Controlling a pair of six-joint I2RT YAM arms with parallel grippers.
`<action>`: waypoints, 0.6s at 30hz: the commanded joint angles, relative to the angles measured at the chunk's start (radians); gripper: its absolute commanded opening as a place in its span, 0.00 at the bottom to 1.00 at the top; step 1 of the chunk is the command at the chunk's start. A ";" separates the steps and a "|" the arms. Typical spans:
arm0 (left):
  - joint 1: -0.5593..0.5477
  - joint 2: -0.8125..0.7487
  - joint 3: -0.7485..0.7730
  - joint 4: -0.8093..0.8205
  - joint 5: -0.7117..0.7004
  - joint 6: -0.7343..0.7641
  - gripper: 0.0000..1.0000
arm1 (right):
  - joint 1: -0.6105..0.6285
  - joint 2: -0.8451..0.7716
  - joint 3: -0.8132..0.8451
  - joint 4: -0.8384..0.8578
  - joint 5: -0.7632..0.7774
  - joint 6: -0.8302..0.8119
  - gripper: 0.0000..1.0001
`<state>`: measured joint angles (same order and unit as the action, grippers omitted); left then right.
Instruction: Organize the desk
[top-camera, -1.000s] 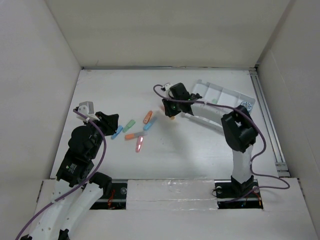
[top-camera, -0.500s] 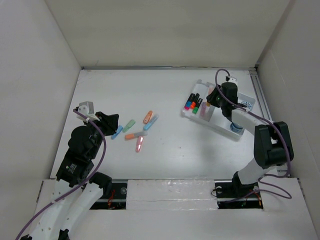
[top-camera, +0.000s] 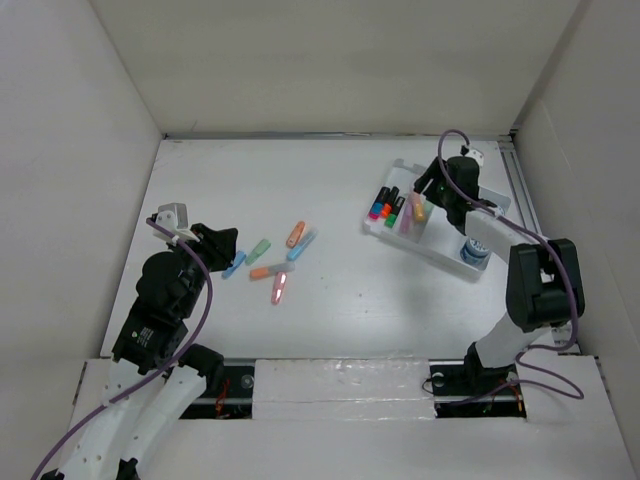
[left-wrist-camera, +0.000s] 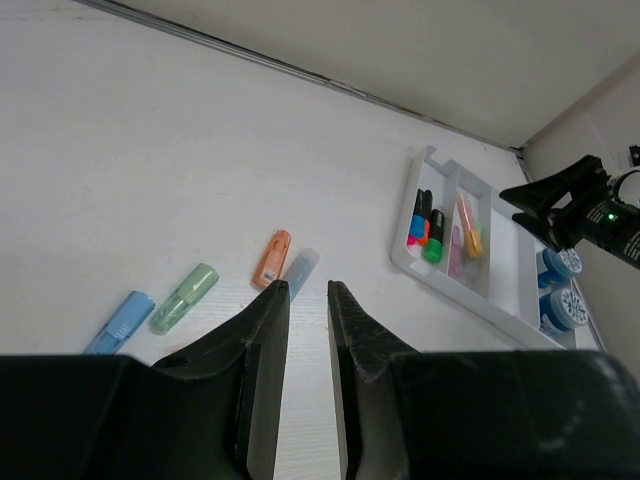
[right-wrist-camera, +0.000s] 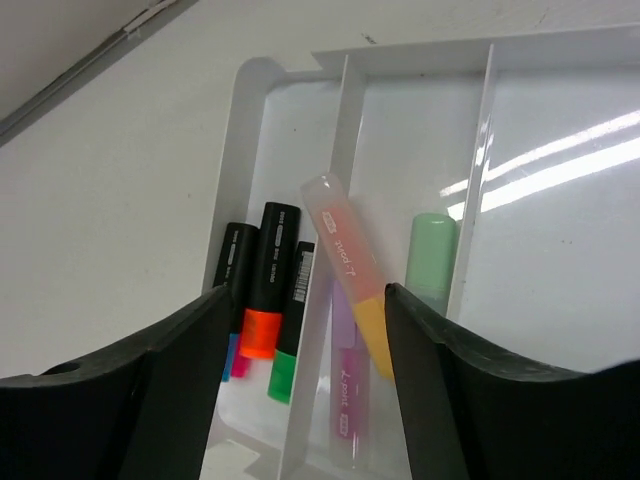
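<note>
Both pairs are seen empty: right fingers (right-wrist-camera: 195, 345) spread wide over an orange highlighter (right-wrist-camera: 345, 270) in the tray (right-wrist-camera: 232, 160), left fingers (left-wrist-camera: 262, 345) narrowed above the bench (left-wrist-camera: 150, 150).

Overhead down on desk (top-camera: 400, 290), left wrist low, right wrist close (tray (right-wrist-camera: 290, 140) shared)

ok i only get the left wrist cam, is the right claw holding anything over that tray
Observer: no, the right claw is open, and the peach-and-yellow highlighter lies slanted in the tray below it.
Operator: how many pens are loose on the desk, my view's partly blocked
Observer: six; a pink one and an orange-and-grey one are hidden from you.
Operator: what's beside the slanted one
Observer: a pale green highlighter, in the same compartment.
</note>
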<state>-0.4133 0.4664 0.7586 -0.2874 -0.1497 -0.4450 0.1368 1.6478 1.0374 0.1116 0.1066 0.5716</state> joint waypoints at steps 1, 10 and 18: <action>-0.002 -0.002 -0.013 0.037 0.007 0.014 0.19 | -0.008 -0.057 0.024 0.000 0.033 0.001 0.68; -0.002 -0.005 -0.012 0.036 0.002 0.012 0.19 | 0.390 -0.031 0.009 0.017 -0.033 -0.044 0.00; -0.002 0.000 -0.012 0.037 0.006 0.012 0.19 | 0.747 0.148 0.134 -0.052 0.036 -0.103 0.23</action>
<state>-0.4133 0.4664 0.7586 -0.2874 -0.1501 -0.4450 0.8234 1.7710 1.1015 0.0822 0.0994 0.5259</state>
